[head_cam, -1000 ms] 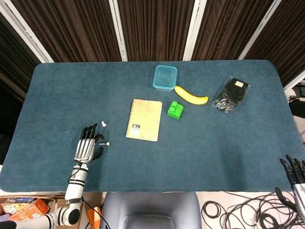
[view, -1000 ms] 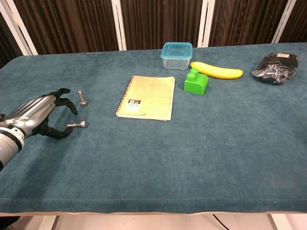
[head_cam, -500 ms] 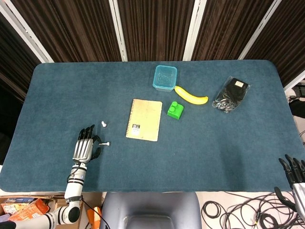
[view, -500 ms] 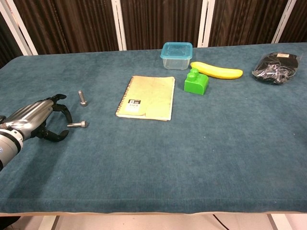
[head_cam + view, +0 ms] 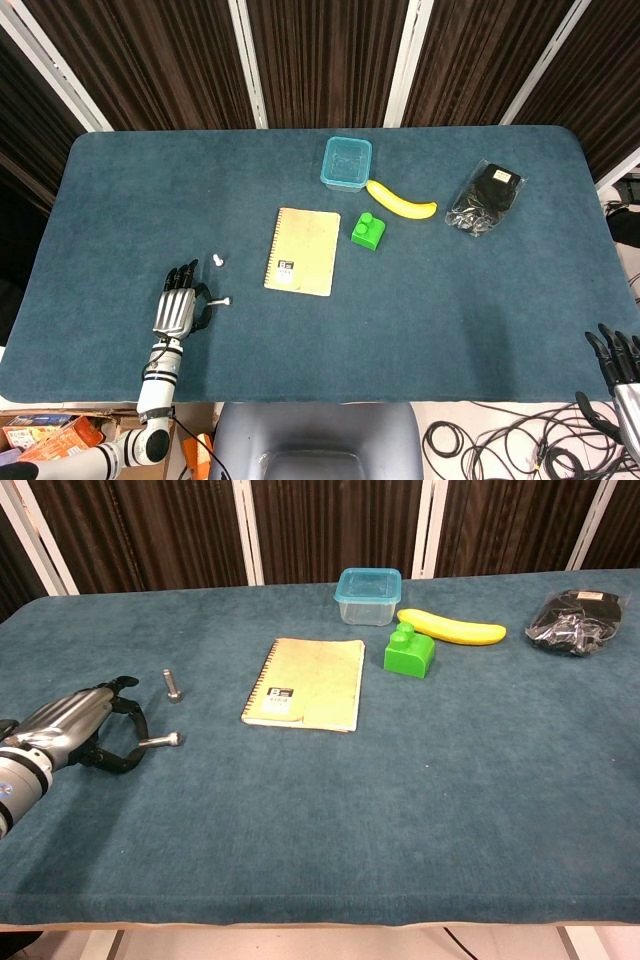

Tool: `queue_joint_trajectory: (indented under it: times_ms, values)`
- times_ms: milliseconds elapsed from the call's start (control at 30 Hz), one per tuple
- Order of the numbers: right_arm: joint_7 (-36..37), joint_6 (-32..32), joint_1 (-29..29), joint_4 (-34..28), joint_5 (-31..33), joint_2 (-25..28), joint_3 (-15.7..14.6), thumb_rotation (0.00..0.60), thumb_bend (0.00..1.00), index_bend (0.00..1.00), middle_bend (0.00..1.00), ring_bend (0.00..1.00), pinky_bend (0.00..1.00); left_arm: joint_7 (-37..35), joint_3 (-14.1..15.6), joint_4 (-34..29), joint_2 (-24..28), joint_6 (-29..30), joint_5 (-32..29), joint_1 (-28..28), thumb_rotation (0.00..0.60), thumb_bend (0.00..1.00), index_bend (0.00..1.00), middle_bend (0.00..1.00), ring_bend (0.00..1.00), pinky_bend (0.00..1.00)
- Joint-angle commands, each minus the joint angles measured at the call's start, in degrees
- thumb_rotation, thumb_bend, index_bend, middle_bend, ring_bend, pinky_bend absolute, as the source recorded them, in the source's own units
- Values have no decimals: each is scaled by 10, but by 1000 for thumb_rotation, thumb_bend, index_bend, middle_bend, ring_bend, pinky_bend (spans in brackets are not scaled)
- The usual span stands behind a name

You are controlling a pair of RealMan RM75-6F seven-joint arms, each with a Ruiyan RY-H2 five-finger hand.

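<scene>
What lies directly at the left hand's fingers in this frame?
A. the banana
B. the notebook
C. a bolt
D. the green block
C: the left hand has its fingers curled at one end of a bolt lying on the table; whether they grip it is unclear.

The bench (image 5: 120, 190), covered in dark teal cloth, carries two small metal bolts (image 5: 174, 686), a yellow spiral-bound notebook (image 5: 306, 683), a green plastic block (image 5: 409, 650), a yellow banana (image 5: 452, 627), a clear blue-lidded container (image 5: 368, 583) and what looks like black bagged cables (image 5: 577, 609).
</scene>
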Motion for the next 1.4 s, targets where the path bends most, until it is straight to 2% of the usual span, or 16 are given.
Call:
queue_joint_trajectory:
  times_ms: [33, 467, 1000, 1400]
  values:
    - [1, 1, 0, 0, 0, 0, 0, 600, 290, 0, 0, 0, 36, -1, -1, -1, 0, 1, 2, 0, 600, 398, 559, 26, 0, 0]
    - [-1, 2, -1, 1, -1, -1, 0, 600, 290, 0, 0, 0, 36, 1, -7, -22, 10, 13, 13, -2, 600, 402, 571, 33, 0, 0]
    - [-5, -1, 0, -2, 0, -1, 0, 600, 289, 0, 0, 0, 36, 55, -17, -79, 28, 26, 13, -15, 600, 401, 567, 40, 0, 0]
    - [0, 1, -1, -1, 0, 0, 0, 600, 290, 0, 0, 0, 36, 67, -17, -83, 21, 28, 14, -26, 600, 396, 553, 46, 0, 0]
